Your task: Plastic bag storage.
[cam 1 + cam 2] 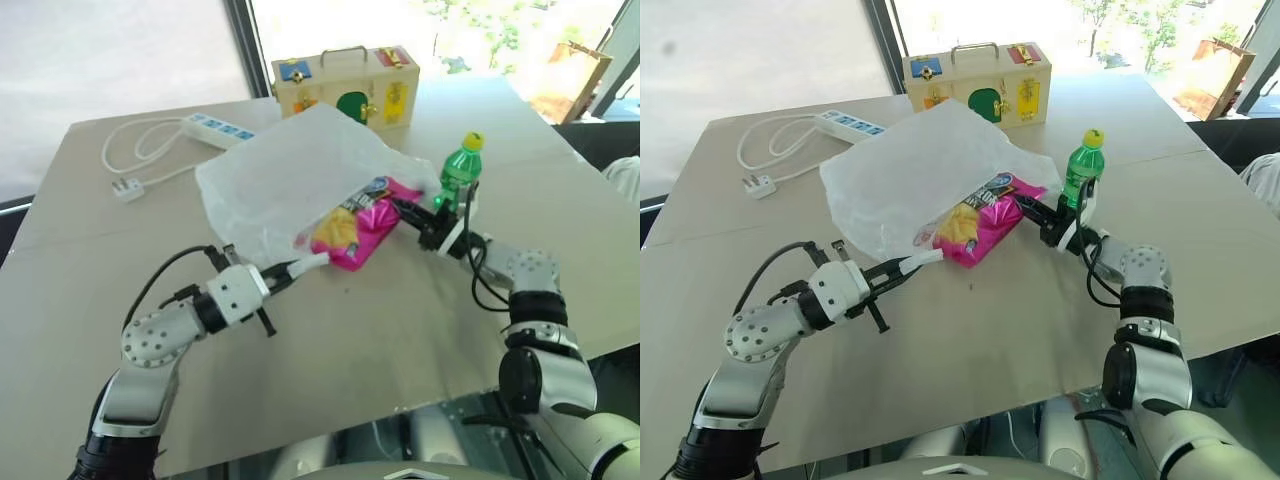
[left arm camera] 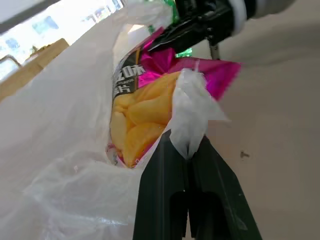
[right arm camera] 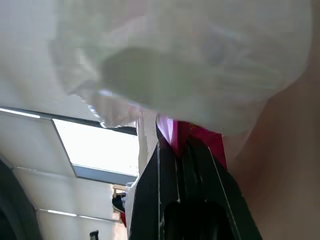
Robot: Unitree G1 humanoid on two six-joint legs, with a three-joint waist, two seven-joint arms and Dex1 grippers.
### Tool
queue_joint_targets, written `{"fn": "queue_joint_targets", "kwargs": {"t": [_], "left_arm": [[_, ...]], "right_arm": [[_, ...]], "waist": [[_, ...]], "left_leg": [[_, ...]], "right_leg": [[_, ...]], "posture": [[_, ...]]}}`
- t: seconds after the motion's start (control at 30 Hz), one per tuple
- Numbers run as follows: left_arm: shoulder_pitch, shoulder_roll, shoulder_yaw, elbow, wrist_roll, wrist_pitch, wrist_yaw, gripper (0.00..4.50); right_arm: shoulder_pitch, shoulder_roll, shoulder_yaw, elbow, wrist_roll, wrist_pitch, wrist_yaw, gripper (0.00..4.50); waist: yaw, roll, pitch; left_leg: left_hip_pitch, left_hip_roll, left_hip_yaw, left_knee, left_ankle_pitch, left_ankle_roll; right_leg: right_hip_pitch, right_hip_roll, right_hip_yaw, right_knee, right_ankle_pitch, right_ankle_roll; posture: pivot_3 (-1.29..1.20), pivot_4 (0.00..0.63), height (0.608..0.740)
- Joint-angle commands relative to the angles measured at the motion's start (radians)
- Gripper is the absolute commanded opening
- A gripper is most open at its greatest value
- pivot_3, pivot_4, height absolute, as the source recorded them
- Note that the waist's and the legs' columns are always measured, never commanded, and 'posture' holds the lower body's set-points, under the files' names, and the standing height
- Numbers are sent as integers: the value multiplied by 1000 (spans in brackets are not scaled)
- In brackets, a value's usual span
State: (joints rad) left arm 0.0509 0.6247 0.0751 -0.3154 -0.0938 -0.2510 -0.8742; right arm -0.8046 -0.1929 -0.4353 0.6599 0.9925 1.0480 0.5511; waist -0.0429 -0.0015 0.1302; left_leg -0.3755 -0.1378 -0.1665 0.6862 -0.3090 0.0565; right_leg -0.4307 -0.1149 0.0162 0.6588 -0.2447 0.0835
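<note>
chips packet [image 1: 362, 232] half hidden | plastic bag [image 1: 290, 180] covers top

Head stereo pair looks down over the table [image 1: 400, 330]; both wrist cameras sit close against the plastic bag [image 2: 65, 125], sharing the pink packet [image 2: 220, 75] beside it.

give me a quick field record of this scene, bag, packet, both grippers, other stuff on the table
plastic bag: translucent white, lying on the table, mouth toward the robot
chips packet: pink, partly inside the bag's mouth
left gripper: shut on a bag handle
right gripper: shut on the pink packet's edge
green bottle: upright, beside the right gripper
wooden box: far edge
power strip: far left, cable coiled
</note>
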Motion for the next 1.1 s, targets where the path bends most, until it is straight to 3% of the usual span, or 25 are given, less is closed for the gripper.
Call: {"fn": "queue_joint_targets", "kwargs": {"t": [0.03,0.17,0.3,0.43,0.57,0.8,1.03,1.1], "left_arm": [[22,50,-17,59,70,-179,-13,86],[-1,72,-27,123,96,-256,4,86],[-44,70,-39,173,99,-277,25,86],[-107,60,-52,206,112,-284,51,86],[-186,55,-44,253,137,-300,100,86],[-256,23,-21,326,144,-264,208,86],[-288,-33,-7,293,101,-113,290,86],[-299,-48,-4,240,41,-70,283,594]], "right_arm": [[-91,-40,-55,69,11,-32,44,0],[-144,-47,-100,125,41,-16,61,0],[-238,-18,-275,232,176,-14,-68,0],[-269,40,-351,228,242,-3,-168,0],[-209,98,-270,89,205,63,-209,0],[-156,142,-279,-59,307,129,-275,0],[-92,164,-205,-180,311,152,-289,0],[-80,168,-191,-183,305,134,-292,0]], "waist": [[0,0,0],[0,0,0],[0,1,0],[-2,1,0],[-12,1,0],[-23,2,1],[-28,2,0],[-28,2,0]], "left_leg": [[0,0,0,0,0,0],[0,0,-1,-1,0,0],[-1,0,-1,-1,0,0],[-1,0,-2,-1,0,0],[-2,1,-2,-1,0,0],[-3,0,-4,0,0,0],[-3,0,-5,0,0,0],[-3,0,-5,0,0,0]], "right_leg": [[0,0,0,0,0,0],[0,0,0,-1,0,0],[0,0,1,-1,0,0],[0,0,1,0,0,0],[0,0,1,3,0,0],[-1,-1,-1,3,0,0],[-1,0,-1,4,0,0],[-1,0,-1,3,0,0]], "posture": [[0,150,740],[0,150,740],[0,150,740],[0,150,740],[0,150,740],[0,150,740],[0,150,740],[0,150,740]]}}
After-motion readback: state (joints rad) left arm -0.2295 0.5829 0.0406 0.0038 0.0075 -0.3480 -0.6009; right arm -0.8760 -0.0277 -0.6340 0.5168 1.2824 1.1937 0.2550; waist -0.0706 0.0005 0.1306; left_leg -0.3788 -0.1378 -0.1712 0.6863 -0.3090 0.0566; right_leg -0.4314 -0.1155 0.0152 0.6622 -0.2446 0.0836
